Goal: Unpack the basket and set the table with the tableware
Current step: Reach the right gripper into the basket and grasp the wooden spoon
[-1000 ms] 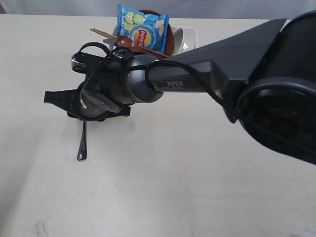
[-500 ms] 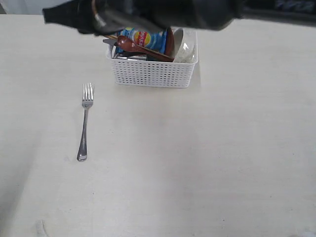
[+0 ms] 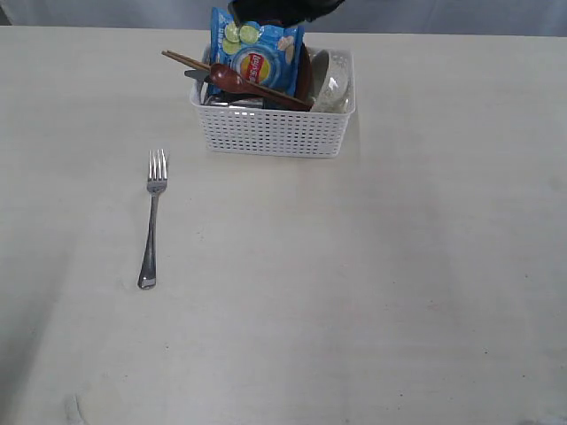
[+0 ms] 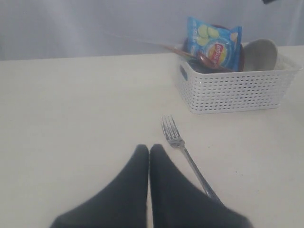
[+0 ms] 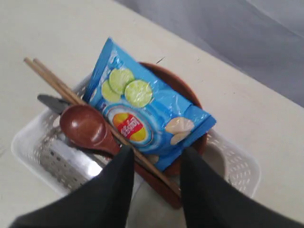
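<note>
The white basket (image 3: 275,131) stands at the back of the table (image 3: 372,292). In it are a blue crisp packet (image 3: 257,49), two brown chopsticks (image 5: 56,84), a reddish wooden spoon (image 5: 88,127), a brown plate (image 5: 184,89), an off-white bowl (image 3: 322,74) and a knife tip (image 5: 51,101). My right gripper (image 5: 156,154) hovers open just above the basket, over the chopsticks and the plate's rim, holding nothing. A steel fork (image 3: 152,221) lies on the table to the basket's front left. My left gripper (image 4: 149,150) is shut and empty, held well above the table.
In the exterior view only a dark part of the right arm (image 3: 282,9) shows behind the basket at the top edge. A shiny steel piece (image 5: 64,160) lies low in the basket under the spoon. A grey backdrop runs behind the table's far edge.
The right arm has swung from over the fork, where it filled the view, back to above the basket. The fork stays lying on the table.
</note>
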`<control>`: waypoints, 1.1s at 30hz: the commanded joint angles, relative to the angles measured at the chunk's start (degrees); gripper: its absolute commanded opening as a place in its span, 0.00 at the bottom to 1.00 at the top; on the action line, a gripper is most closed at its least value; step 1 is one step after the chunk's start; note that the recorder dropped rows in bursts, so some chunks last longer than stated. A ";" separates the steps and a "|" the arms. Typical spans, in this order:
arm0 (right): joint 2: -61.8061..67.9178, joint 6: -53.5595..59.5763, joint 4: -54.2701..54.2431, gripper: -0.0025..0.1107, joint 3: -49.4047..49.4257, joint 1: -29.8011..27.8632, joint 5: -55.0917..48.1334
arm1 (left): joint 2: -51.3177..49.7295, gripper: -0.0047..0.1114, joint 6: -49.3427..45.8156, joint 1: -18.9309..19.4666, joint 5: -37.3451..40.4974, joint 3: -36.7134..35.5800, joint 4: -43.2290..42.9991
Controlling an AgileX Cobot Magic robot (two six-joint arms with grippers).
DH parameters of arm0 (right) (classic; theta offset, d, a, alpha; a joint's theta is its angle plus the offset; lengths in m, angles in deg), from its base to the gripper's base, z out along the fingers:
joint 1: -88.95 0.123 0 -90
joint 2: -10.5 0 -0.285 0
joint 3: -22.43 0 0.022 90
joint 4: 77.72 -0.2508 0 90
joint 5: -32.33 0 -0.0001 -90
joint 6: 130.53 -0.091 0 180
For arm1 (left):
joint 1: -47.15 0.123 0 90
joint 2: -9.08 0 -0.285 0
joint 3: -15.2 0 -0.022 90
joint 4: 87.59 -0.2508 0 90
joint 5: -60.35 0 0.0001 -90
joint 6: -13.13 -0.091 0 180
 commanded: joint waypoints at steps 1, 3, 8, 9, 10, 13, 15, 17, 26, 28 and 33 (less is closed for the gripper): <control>3.30 15.49 -5.92 0.31 -0.13 -0.46 1.57 | 0.19 0.04 0.20 -0.33 -0.10 -0.18 -0.25; 5.00 15.99 -5.92 0.32 -1.09 -0.46 2.53 | 0.19 0.04 0.20 -0.33 -0.10 -0.18 -0.25; 11.35 15.99 -7.06 0.47 -8.50 -0.46 -0.16 | 0.19 0.04 0.20 -0.33 -0.10 -0.18 -0.25; 12.42 16.02 -7.45 0.50 -10.07 -0.46 -1.17 | 0.19 0.04 0.20 -0.33 -0.10 -0.18 -0.25; 14.03 16.02 -7.57 0.52 -12.37 -0.33 -2.44 | 0.19 0.04 0.20 -0.33 -0.10 -0.18 -0.25; 17.59 16.29 -7.79 0.50 -17.65 0.11 -5.81 | 0.19 0.04 0.20 -0.33 -0.10 -0.18 -0.25; 19.76 17.51 -7.79 0.50 -20.71 0.26 -8.94 | 0.19 0.04 0.20 -0.33 -0.10 -0.18 -0.25; 21.63 20.65 -8.91 0.50 -23.04 0.52 -11.32 | 0.19 0.04 0.20 -0.33 -0.10 -0.18 -0.25; 22.60 36.29 -22.34 0.53 -23.61 0.52 -13.25 | 0.19 0.04 0.20 -0.33 -0.10 -0.18 -0.25; 22.60 36.29 -22.67 0.57 -23.61 0.52 -13.25 | 0.19 0.04 0.20 -0.33 -0.10 -0.18 -0.25; 22.60 36.29 -22.67 0.60 -23.61 0.31 -12.40 | 0.19 0.04 0.20 -0.33 -0.10 -0.18 -0.25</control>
